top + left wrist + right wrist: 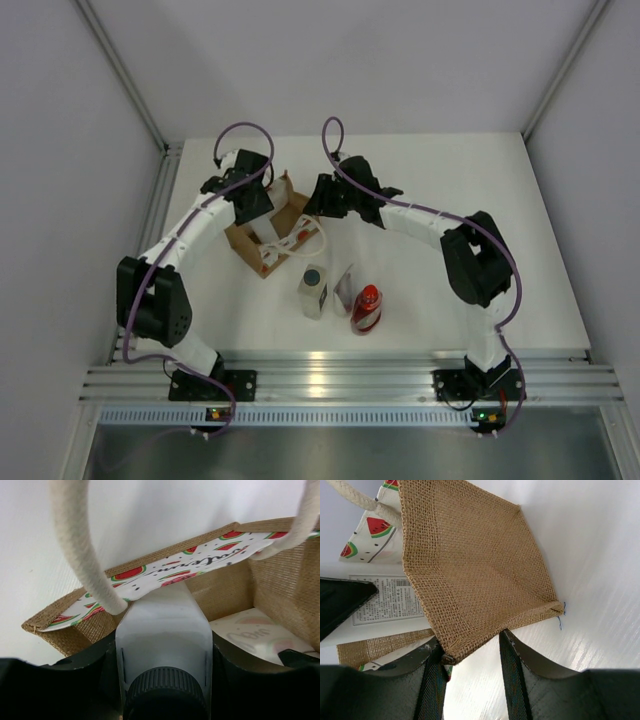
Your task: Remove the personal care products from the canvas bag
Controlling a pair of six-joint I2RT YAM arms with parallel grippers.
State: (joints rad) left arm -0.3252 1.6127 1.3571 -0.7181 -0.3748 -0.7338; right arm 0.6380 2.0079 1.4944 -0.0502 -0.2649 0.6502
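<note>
The left gripper (pixel 164 666) is closed partway around a white bottle with a dark grey ribbed cap (pixel 165 625), inside the tan burlap bag with white watermelon-print sides (pixel 262 238) on the far left of the white table (pixel 450 170). The right gripper (pixel 470 644), jaws narrow, pinches the bag's burlap right wall. Nearer, 1 more white grey-capped bottle (pixel 313 291), a white flat tube (pixel 345 288) and a red bottle (pixel 367 308) sit on the table.

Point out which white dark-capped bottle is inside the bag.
The bottle gripped by the left claw, inside the canvas bag; the other bottle stands on the table by the tube.
</note>
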